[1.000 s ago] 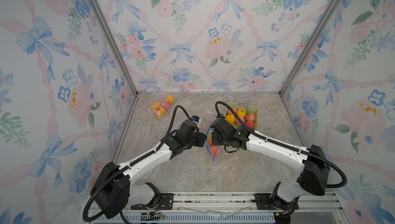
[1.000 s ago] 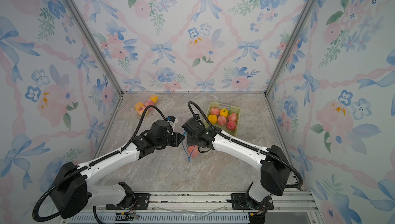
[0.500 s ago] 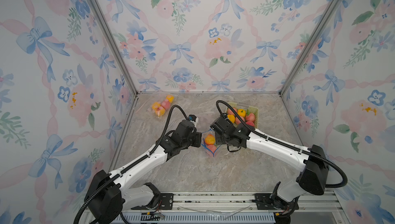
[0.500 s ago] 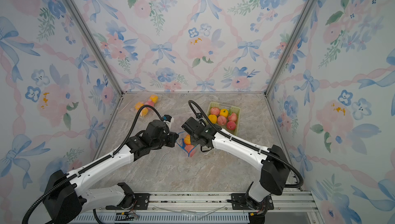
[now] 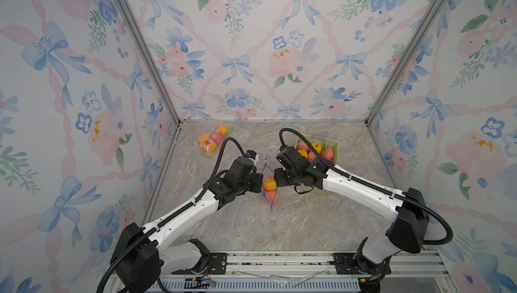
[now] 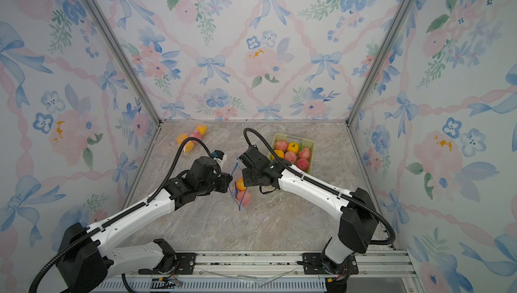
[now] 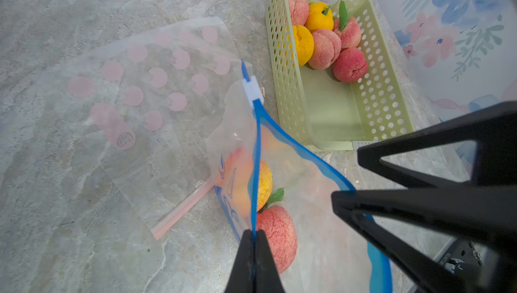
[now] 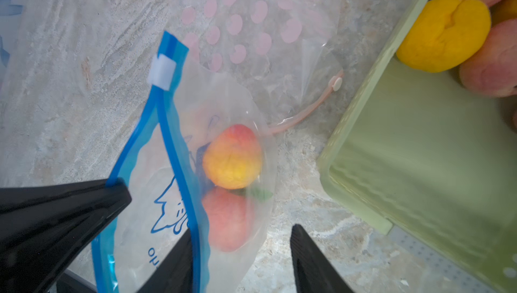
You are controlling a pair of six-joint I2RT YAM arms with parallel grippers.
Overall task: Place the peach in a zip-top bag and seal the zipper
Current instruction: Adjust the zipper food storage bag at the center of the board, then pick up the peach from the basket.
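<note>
Left wrist view shows my left claw (image 7: 254, 233) clamped together on one blue lip of the zip-top bag (image 7: 316, 221), with the strip pinched flat between the tips. The bag's other lip bows away from it, so the mouth gapes. My right claw (image 8: 242, 228) stands at that second lip with its jaws apart. One of its tips lies right against the blue strip, and nothing is gripped between them. The white slider (image 7: 253, 90) sits at the far end of the zipper, well away from both claws.

Two fruits lie inside the bag, touching each other. The pink peach (image 7: 277, 235), with a green leaf at its top, is close to my left claw, and a yellow-orange peach (image 7: 264, 182) is just beyond it. In both top views the bag stands on edge between my two claws, over the surface (image 5: 293, 221). I cannot tell whether its bottom rests there.

A pink-dotted bag (image 7: 140, 82) lies flat on the surface just behind the blue one. The green basket (image 7: 282, 82) stands just beside them, with pink and yellow fruits bunched at its far end. A clear bag of fruit (image 5: 212, 139) lies in the far left corner, well apart from everything else.
</note>
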